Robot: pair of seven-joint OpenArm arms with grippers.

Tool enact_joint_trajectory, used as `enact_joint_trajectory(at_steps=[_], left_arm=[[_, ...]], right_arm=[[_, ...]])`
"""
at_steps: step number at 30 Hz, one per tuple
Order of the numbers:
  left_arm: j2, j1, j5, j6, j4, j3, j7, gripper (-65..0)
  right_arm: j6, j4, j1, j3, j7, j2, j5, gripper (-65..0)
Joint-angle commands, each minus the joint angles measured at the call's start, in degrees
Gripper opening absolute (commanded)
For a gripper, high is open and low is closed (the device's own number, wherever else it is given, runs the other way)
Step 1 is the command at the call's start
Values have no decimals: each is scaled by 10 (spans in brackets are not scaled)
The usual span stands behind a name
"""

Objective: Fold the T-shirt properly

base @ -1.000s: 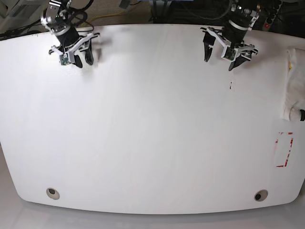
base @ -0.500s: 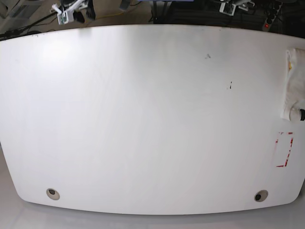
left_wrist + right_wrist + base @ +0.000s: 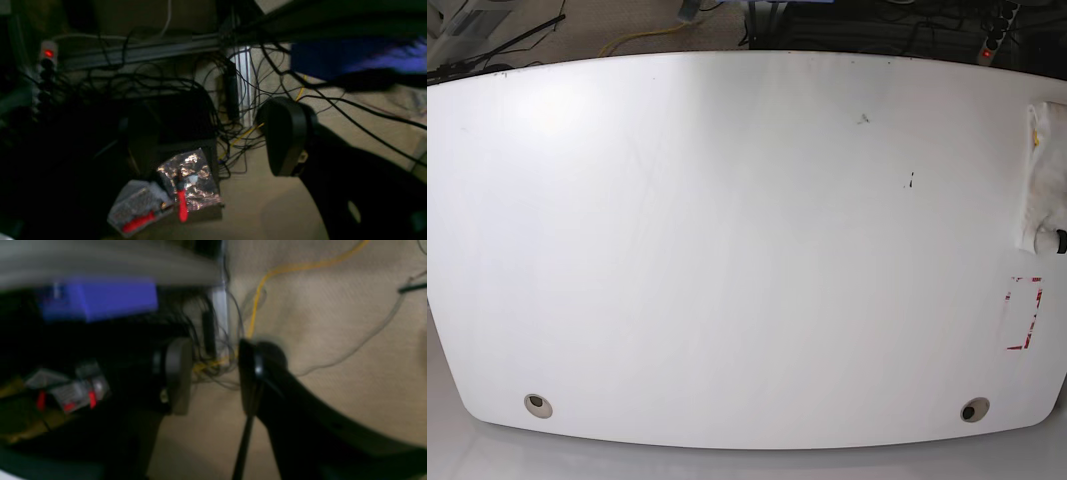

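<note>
The T-shirt (image 3: 1049, 175) lies as a small white bundle at the table's right edge, a bit of yellow print showing. Neither gripper appears in the base view. In the left wrist view my left gripper (image 3: 213, 143) hangs over the floor behind the table, its jaws wide apart with nothing between them; one finger (image 3: 283, 136) is lit and the other is lost in shadow. In the blurred right wrist view my right gripper (image 3: 213, 375) also hangs over the floor, open, with a clear gap between its fingers (image 3: 176, 373) and nothing held.
A white table (image 3: 727, 250) fills the base view, with a red tape rectangle (image 3: 1024, 313) near its right edge and two round holes (image 3: 538, 405) (image 3: 973, 410) at the front. Behind it lie tangled cables (image 3: 200, 100), a power strip (image 3: 46, 63) and a blue box (image 3: 96, 300).
Both arms drew back from over the table's far edge and left the base view. The T-shirt has not moved.
</note>
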State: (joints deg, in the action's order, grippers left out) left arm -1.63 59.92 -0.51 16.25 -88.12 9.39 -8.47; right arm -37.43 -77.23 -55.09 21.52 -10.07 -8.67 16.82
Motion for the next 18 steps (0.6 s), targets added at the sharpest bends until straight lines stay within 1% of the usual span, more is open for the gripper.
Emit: enact_joint_trajectory(at_steps=[1,2,4,7,9,11,13,16,18], left_arm=[[-5,-26,-1,2,75,2,4,-201],[-13,-44,-1,2,108,2,4,-203],[-17,-80,-1,2,160,2,4,-203],[-18,-131,-1,2,239,2,4,-203],[-18,-164,0,2,288,2,4,-203],[-18,-208,0,1,351,2,4,-203],[-27,-239,1,-1,394,2,5,-204],[-31,-293,13,-35,482,2,11,-204],[-32,-319,13,-50,529,2,39,-204]], right_arm=[[-2,69,12,-20,12,-10,-17,-426],[8,108,34,-29,14,-12,-33,-426],[14,167,69,-35,23,-12,-55,-426],[16,242,112,-39,62,-10,-82,-426],[17,288,140,-56,86,-11,-104,-426],[18,335,175,-65,98,-14,-126,-426],[19,361,201,-66,98,-14,-140,-426],[39,411,244,-67,98,-13,-165,-426],[54,426,263,-67,98,-12,-177,-426]])
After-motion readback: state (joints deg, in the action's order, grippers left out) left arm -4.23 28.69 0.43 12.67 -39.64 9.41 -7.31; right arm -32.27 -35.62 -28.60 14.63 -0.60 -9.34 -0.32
